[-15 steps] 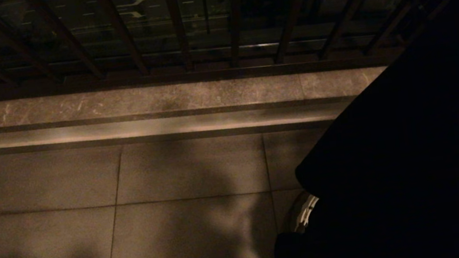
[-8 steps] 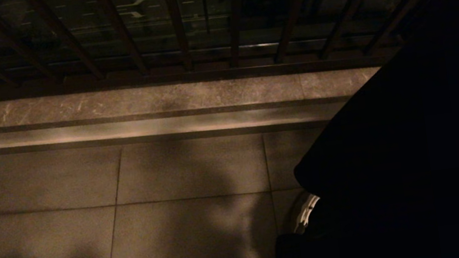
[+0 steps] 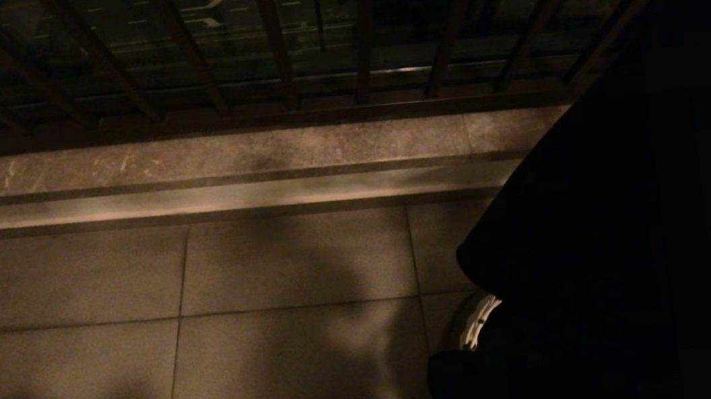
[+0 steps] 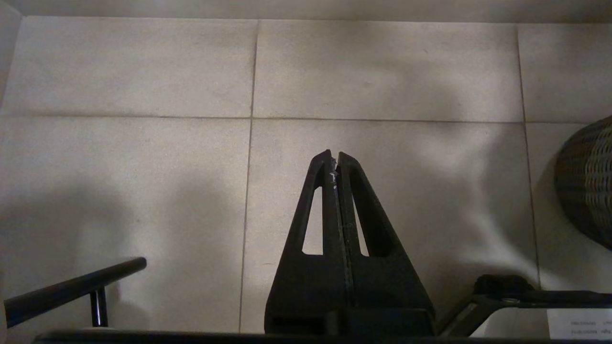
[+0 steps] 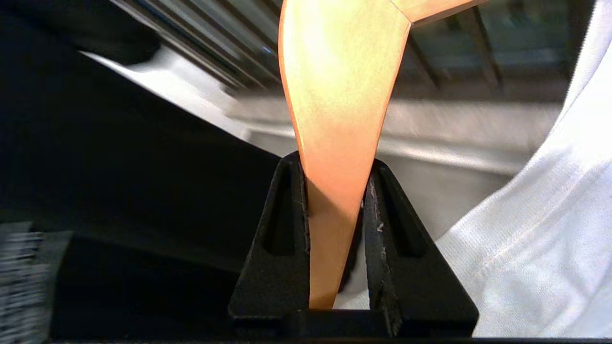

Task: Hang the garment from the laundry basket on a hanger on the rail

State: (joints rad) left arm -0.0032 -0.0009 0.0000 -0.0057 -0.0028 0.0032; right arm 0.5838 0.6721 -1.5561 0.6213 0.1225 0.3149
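My right gripper is shut on the flat arm of an orange-brown wooden hanger, which rises from between the jaws. White garment cloth hangs close beside it, and a black mass lies on its other side. In the head view a large dark shape fills the right side and hides that gripper. A sliver of the laundry basket's black-and-white rim peeks out under the shape. The basket's woven wall shows in the left wrist view. My left gripper is parked, shut and empty, over the floor tiles. The rail is out of view.
A stone ledge runs across the far side, with the dark brown barred window railing above it. Pale floor tiles spread to the left of the basket. A black bar of my own frame sits low beside the left gripper.
The dark shape on the right of the head view has crept a little further left along its upper edge. The floor, the ledge and the left gripper have not moved.
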